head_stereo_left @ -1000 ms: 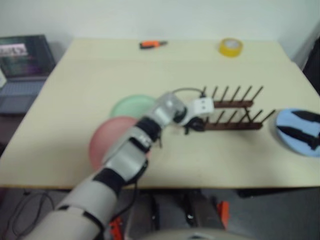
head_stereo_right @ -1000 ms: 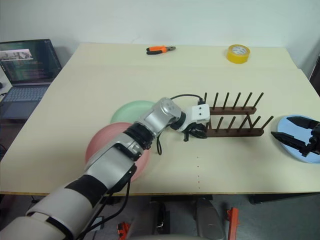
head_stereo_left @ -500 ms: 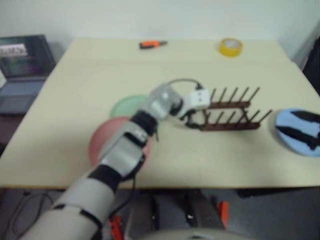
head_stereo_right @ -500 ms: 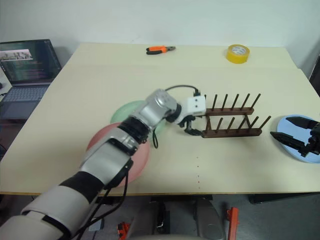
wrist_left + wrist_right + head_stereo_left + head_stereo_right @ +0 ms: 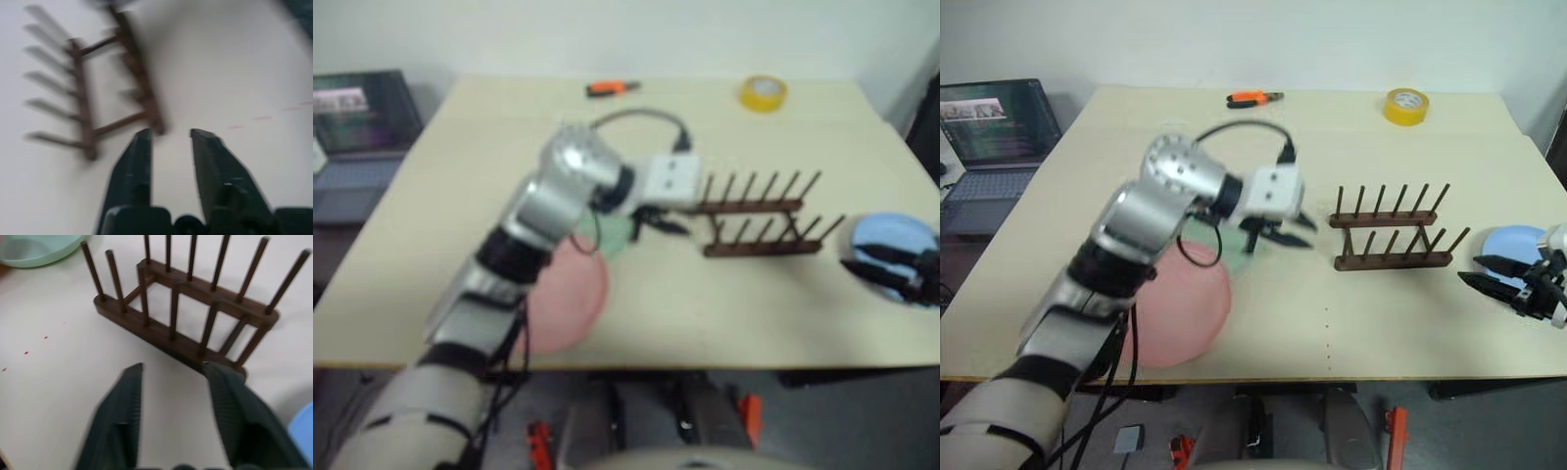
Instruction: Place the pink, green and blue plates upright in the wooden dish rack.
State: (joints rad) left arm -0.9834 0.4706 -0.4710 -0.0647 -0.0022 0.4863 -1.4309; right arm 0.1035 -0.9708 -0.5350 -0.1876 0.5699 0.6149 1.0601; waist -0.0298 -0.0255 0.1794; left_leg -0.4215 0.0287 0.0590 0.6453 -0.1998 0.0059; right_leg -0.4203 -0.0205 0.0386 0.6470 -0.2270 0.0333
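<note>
The wooden dish rack stands empty on the table, its pegs upright. My left gripper hangs above the table just left of the rack, apart from it, fingers slightly open with nothing between them. The pink plate lies flat near the front edge. Most of the green plate is hidden behind my left arm; the right wrist view shows the green plate beyond the rack. The blue plate lies at the far right. My right gripper is open at its near left edge, holding nothing.
A yellow tape roll and orange pliers lie at the table's far edge. A laptop stands off the table to the left. The blue plate sits close to the table's right edge.
My left gripper has risen and pulled back to the left, away from the rack's left end. My right gripper's fingers have come closer together by the blue plate.
</note>
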